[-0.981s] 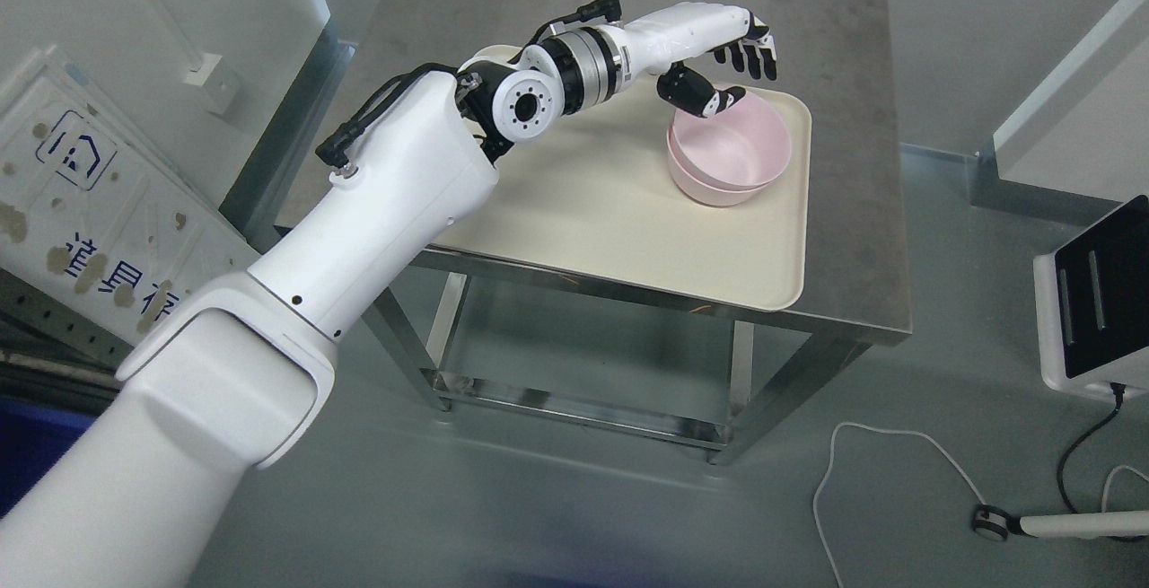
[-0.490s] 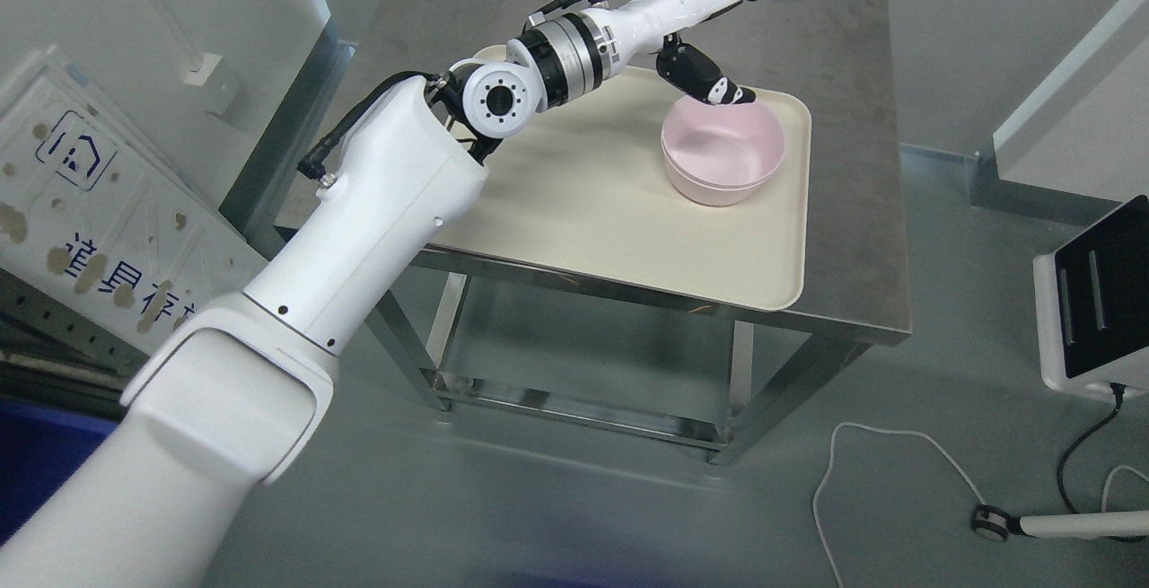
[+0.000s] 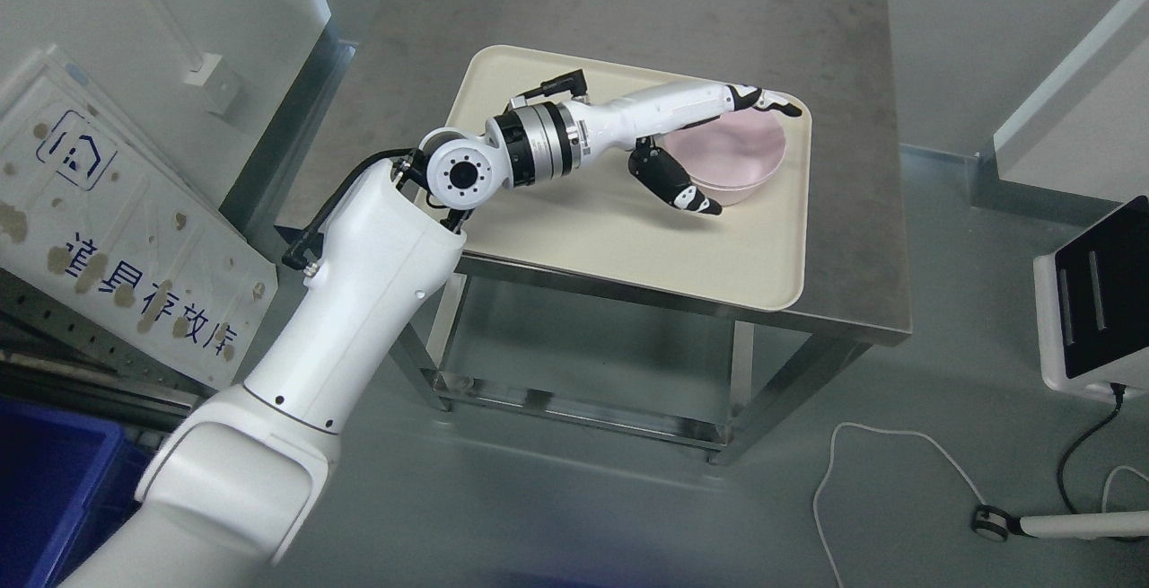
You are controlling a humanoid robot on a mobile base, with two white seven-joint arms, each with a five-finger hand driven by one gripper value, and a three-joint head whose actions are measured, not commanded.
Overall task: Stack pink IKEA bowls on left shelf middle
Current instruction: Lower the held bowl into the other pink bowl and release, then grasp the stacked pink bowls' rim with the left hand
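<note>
The left arm (image 3: 359,274) comes in from about 7 o'clock and reaches up toward 2 o'clock across the tray (image 3: 574,238). The left hand (image 3: 709,135) is flat and open over the bowls (image 3: 749,153). Its fingers (image 3: 763,103) are stretched out straight across the top of the bowls, pointing to 3 o'clock. The thumb (image 3: 673,184) sticks down and out toward 5 o'clock, just beside the near wall of the bowls. The hand is spread wide and is not squeezing anything. It is hard to tell if the fingers touch the rim or only float over it. The bowls are pink and sit one inside the other, and only a thin edge of the lower one shows. They stand at the 2 o'clock corner of the tray, close to its rim. The tray is cream and lies on a grey metal table (image 3: 844,211). The table has shiny legs and a bar low down. A white board (image 3: 99,229) with blue signs leans at 9 o'clock. A blue bin (image 3: 45,480) peeks in at 8 o'clock. A white box with a dark screen (image 3: 1095,301) stands at 3 o'clock. A white cord (image 3: 880,444) curls on the floor at 5 o'clock, near a small wheel (image 3: 990,521).
</note>
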